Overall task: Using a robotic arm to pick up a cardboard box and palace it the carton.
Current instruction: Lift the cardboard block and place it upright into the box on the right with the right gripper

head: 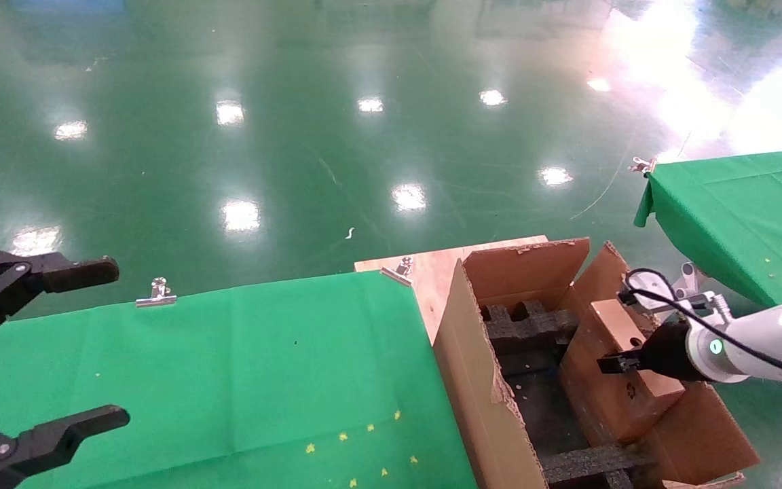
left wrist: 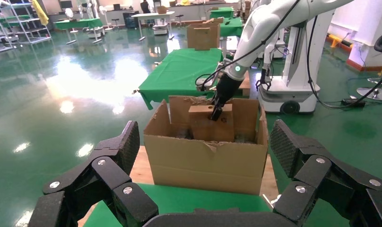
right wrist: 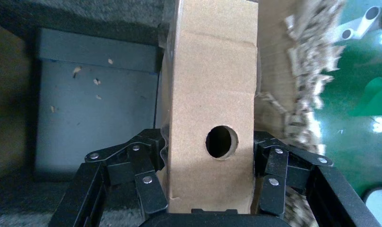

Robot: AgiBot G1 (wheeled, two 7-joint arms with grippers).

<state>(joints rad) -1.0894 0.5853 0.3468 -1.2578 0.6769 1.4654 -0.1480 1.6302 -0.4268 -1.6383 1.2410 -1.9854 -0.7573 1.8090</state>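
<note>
While the right hand (head: 609, 365) of the robotic arm (head: 757, 346) clenches the cardboard box (head: 625, 370) from both sides, that box stands on edge inside the carton (head: 479, 380), against its right wall and above the black foam inserts (head: 533, 326). Seen from the right wrist, the fingers (right wrist: 146, 179) press the box's two flat faces and the round hole (right wrist: 221, 142) faces the camera. The carton sits to the right of the near surface (head: 228, 380), a green cloth spread over a wooden board (head: 432, 268) whose bare corner shows at the far right, just beside the carton. Two metal clips (head: 155, 293) pin the cloth along its far edge, and small yellow specks (head: 364, 441) dot its near part. At the far right a second surface (head: 744, 217), also draped in green, stands apart. The left hand (head: 17, 367) hangs released at the left edge over the near surface, its black fingers (left wrist: 108, 165) spread wide. All around lies a glossy green floor (head: 296, 136) mirroring ceiling lights; the left wrist view shows more green tables (left wrist: 179, 71), shelving (left wrist: 14, 28) and a white robot base (left wrist: 298, 90) beyond the carton
</note>
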